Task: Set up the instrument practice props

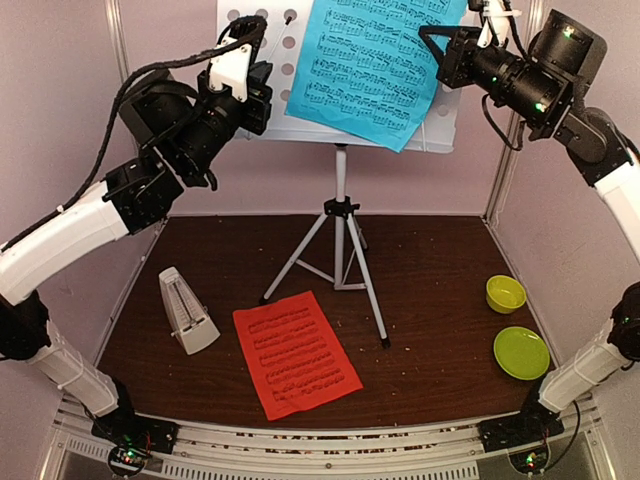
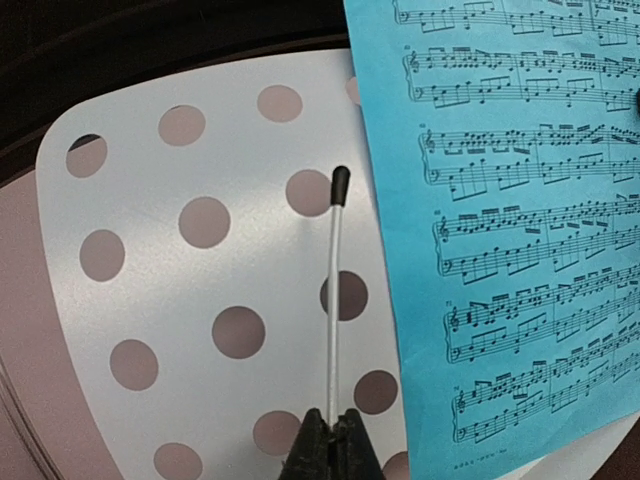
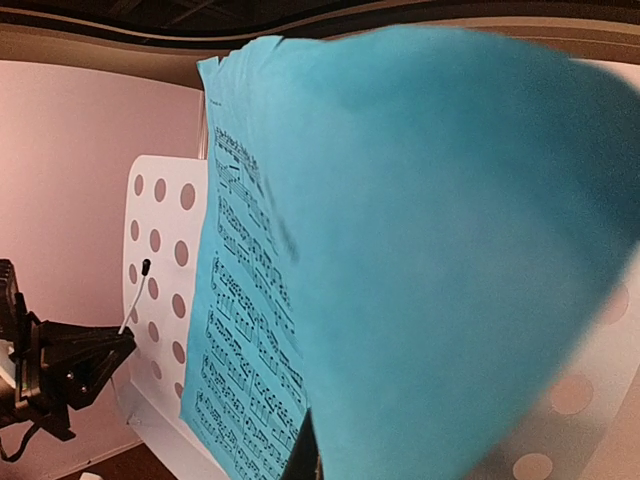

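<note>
The white perforated music-stand desk [image 1: 445, 125] stands on its grey tripod [image 1: 340, 230] at the back. The blue music sheet [image 1: 370, 65] lies tilted on the desk. My left gripper [image 2: 335, 445] is shut on the desk's thin metal page-holder wire [image 2: 333, 300], left of the blue sheet [image 2: 520, 230]. My right gripper [image 1: 437, 52] is at the sheet's right edge. In the right wrist view the blue sheet [image 3: 420, 250] covers the jaws, with one finger [image 3: 305, 452] showing; it looks shut on the sheet. The red sheet [image 1: 295, 352] and white metronome [image 1: 185, 312] are on the table.
A lime-green bowl [image 1: 505, 293] and a lime-green plate [image 1: 521, 352] sit at the table's right edge. The tripod legs spread over the middle of the dark brown table [image 1: 440, 260]. Pale walls close in the back and sides.
</note>
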